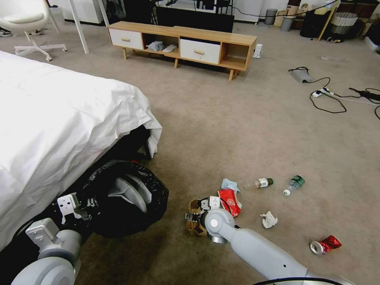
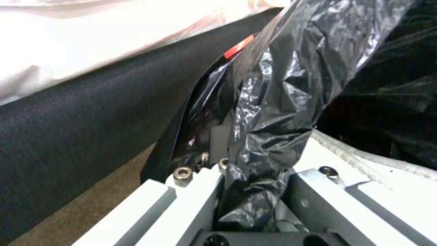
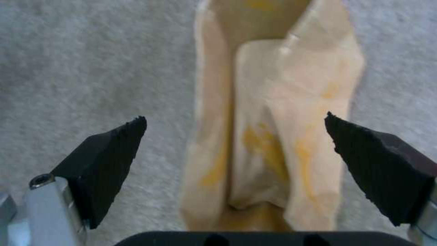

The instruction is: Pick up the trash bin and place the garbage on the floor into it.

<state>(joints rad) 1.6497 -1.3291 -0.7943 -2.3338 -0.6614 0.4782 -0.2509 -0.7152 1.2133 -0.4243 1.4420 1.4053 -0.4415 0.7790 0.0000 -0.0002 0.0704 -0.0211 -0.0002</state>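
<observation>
Head view is bright and even, soft daylight look, only a dark shadow under the bed [image 1: 47, 130] next to the left pincer [image 1: 77, 208]. Edges bow a bit, wide-angle style. Left wrist view is dim, with white glare streaks on the bag [image 2: 278, 102]. Right wrist view is soft: the paper bag [image 3: 273, 136] between the right pincer [image 3: 234, 150] pads is washed out and blurry.

Your round, black-bagged trash bin [image 1: 126, 198] sits lower left, tipped; brown paper bag [image 1: 194, 221], red wrapper [image 1: 230, 202], crushed can [image 1: 325, 244] litter beige carpet [image 1: 237, 130].
</observation>
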